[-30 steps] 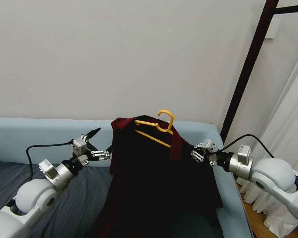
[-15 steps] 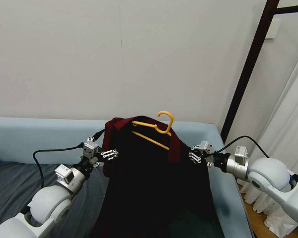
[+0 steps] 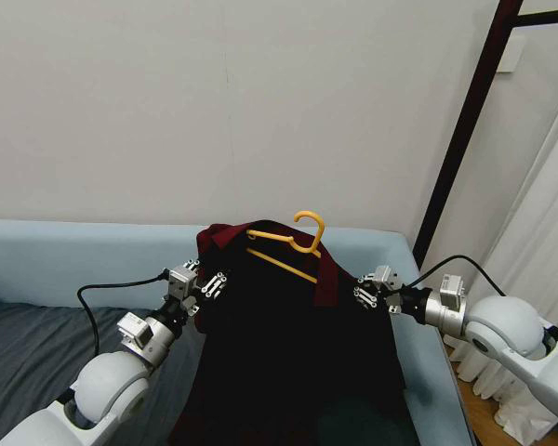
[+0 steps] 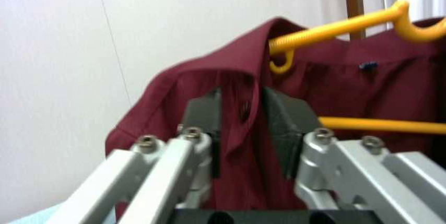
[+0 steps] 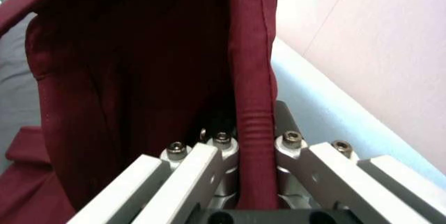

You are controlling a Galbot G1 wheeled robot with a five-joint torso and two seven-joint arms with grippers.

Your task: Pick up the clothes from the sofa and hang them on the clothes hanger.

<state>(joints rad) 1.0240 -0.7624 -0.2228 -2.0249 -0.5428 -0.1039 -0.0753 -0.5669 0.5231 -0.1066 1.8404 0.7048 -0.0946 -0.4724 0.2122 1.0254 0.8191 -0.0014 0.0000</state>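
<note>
A dark red shirt (image 3: 288, 344) hangs on a yellow hanger (image 3: 293, 246), held up in front of the sofa. My left gripper (image 3: 207, 283) is at the shirt's left shoulder. In the left wrist view its fingers (image 4: 202, 125) stand open, straddling a fold of the shirt (image 4: 181, 93) below the collar, with the hanger (image 4: 335, 28) just beyond. My right gripper (image 3: 365, 291) is shut on the shirt's right edge. In the right wrist view the gripper (image 5: 251, 145) pinches a rolled hem of the shirt (image 5: 139, 67).
The light blue sofa (image 3: 74, 246) runs along the white wall, with a dark grey seat cushion (image 3: 28, 353) at lower left. A dark rack post (image 3: 460, 139) rises at the right, beside a white curtain (image 3: 539, 232).
My left gripper has moved right, from clear of the shirt to its left shoulder, and now straddles the fabric. The shirt's left side has shifted slightly outward. The right gripper has held its grip.
</note>
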